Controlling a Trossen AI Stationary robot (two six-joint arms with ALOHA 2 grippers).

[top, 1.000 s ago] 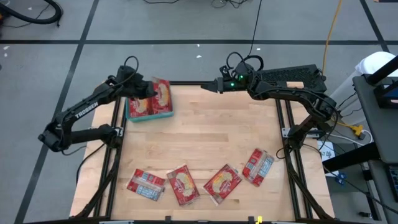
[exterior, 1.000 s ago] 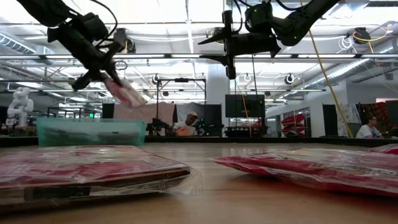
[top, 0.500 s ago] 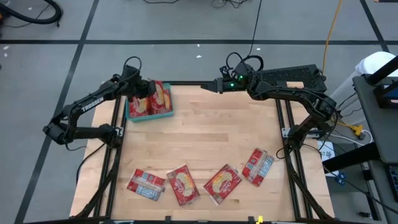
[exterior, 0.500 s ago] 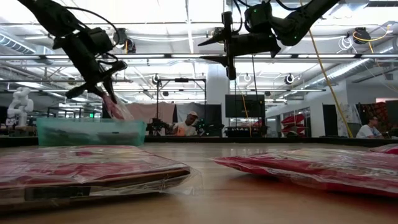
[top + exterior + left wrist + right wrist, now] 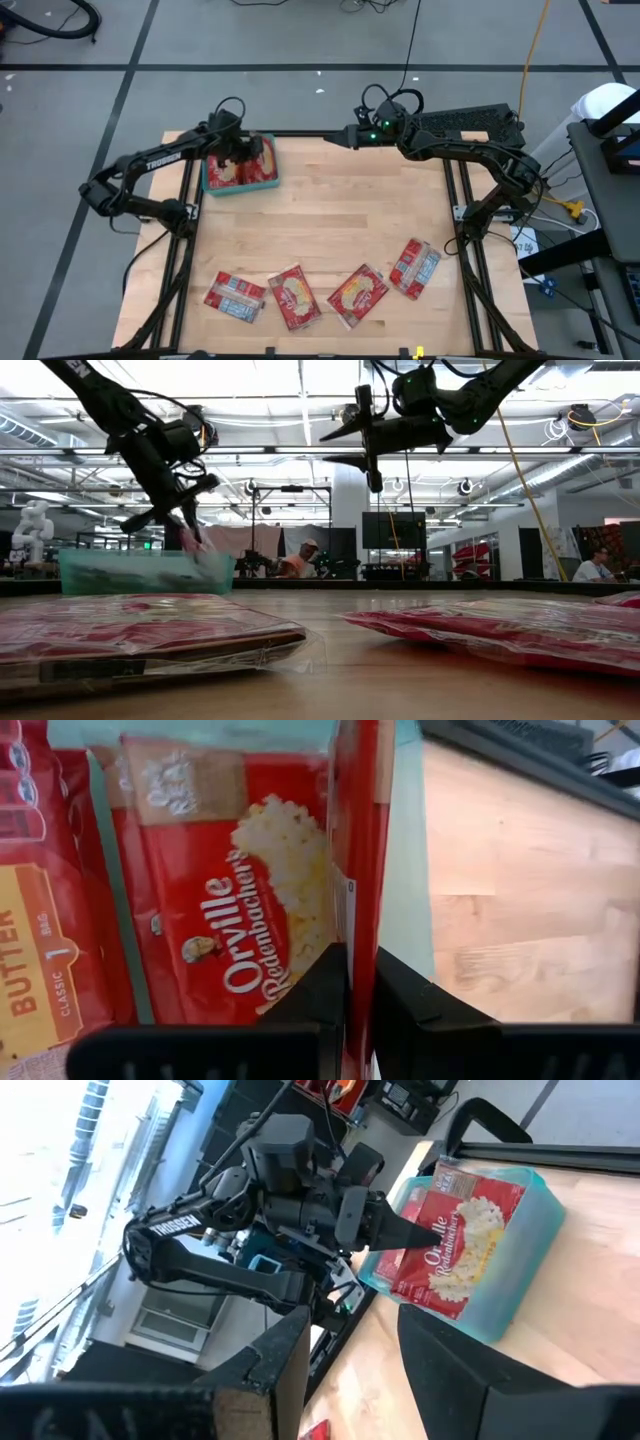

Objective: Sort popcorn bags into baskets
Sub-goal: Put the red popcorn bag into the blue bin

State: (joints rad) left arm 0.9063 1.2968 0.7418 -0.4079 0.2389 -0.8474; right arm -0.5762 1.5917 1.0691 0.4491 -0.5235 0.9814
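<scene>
The teal tray [image 5: 212, 184] sits at the table's far left corner with red popcorn packets [image 5: 230, 900] lying flat in it. My left gripper [image 5: 243, 152] hovers over the tray, shut on another red packet [image 5: 360, 840] that stands on edge. In the low view that packet [image 5: 197, 544] reaches down behind the tray wall [image 5: 145, 572]. My right gripper [image 5: 345, 135] waits open, high above the far edge. Several more packets [image 5: 295, 296] lie flat along the near edge. My left gripper pinches the red packet between its two fingers [image 5: 322, 988] at the upper end [image 5: 360, 945], coming from above and pointing down. The packet hangs edge-on below the fingers, nearly upright. Its lower end dips into the tray over the flat packets.
A band of bare wood lies between the tray and the near-edge packets [image 5: 358, 295], [image 5: 414, 267], [image 5: 235, 297]. A black frame runs along the table's far edge. In the low view, people sit in the room beyond the table.
My left gripper has moved down toward the tray and a little toward the table's right, turning as it went. Its packet has tipped from slanting flat above the tray to nearly upright, and its lower end has sunk into the tray.
</scene>
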